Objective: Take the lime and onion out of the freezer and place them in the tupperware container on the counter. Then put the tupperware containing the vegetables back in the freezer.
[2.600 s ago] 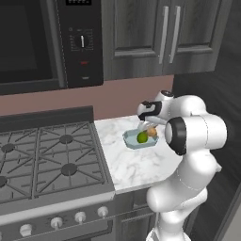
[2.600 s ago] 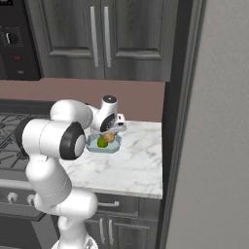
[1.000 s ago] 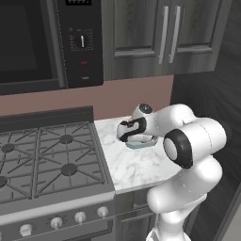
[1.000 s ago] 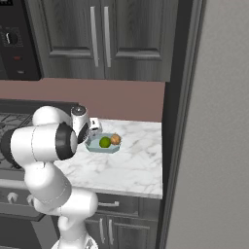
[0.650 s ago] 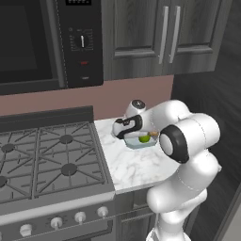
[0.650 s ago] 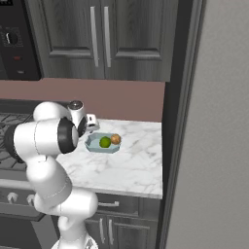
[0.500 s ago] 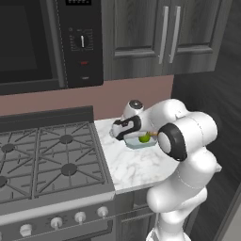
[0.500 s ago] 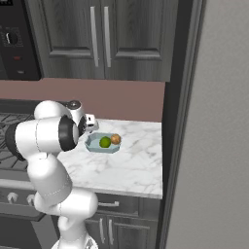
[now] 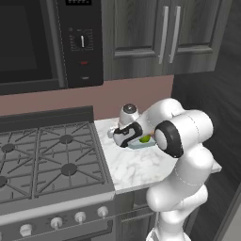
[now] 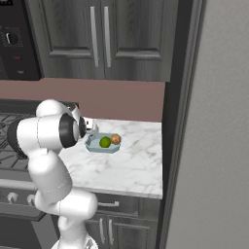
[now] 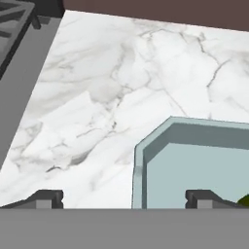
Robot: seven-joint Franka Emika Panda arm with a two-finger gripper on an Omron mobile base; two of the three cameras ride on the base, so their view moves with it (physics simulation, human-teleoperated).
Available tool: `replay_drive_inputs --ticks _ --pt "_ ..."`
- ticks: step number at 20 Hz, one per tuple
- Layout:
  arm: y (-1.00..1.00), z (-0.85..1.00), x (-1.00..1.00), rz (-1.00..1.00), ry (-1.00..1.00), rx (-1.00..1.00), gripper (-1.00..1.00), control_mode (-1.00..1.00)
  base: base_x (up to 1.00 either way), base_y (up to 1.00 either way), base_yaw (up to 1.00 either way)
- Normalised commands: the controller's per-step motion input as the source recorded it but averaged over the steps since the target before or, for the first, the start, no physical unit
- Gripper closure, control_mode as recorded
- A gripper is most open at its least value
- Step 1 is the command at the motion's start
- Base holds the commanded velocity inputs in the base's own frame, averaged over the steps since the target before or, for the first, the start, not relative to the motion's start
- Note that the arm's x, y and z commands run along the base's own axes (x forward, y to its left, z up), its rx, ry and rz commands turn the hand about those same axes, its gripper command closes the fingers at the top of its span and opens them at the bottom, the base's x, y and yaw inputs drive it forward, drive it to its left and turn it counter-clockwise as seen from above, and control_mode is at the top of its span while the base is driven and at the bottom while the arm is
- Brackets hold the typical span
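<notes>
The pale blue tupperware container [image 10: 92,144] sits on the white marble counter [image 10: 131,165], holding the green lime [image 10: 105,142] and the orange-yellow onion [image 10: 115,139] side by side. My gripper [image 9: 121,140] hangs low over the container's stove-side end. In the hand view the gripper [image 11: 124,199] is open and straddles the container's end wall [image 11: 138,160]: one fingertip [image 11: 48,197] is over bare marble, the other over the tray floor. Nothing is between the fingers. A sliver of the lime [image 11: 244,200] peeks in at the right edge. The freezer's pale grey face [image 10: 214,121] rises at the right.
The black gas stove [image 9: 52,155] borders the counter on the left, with the microwave [image 9: 28,42] above it. Dark wood-grain wall cabinets [image 10: 97,39] hang over the counter. Bare marble lies in front of the container up to the counter's front edge [image 10: 121,190].
The hand has swung left across the container, from over its middle to its stove-side end, and come lower. The container has stayed put, but the onion has shifted right in it and the lime slightly right. The jaws stayed open.
</notes>
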Motion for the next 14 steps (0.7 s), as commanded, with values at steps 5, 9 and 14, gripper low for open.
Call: replay_drive_inputs --ticks 5,9,14 --pt "0.00 0.00 0.25 -0.18 0.01 0.00 -1.00 -1.00 0.00 0.00 0.00" --pt "-0.04 0.00 0.24 -0.05 0.09 0.02 -1.00 -1.00 0.00 0.00 0.00" --pt "-0.09 -0.07 0.01 0.00 0.14 0.00 -1.00 -1.00 0.00 0.00 0.00"
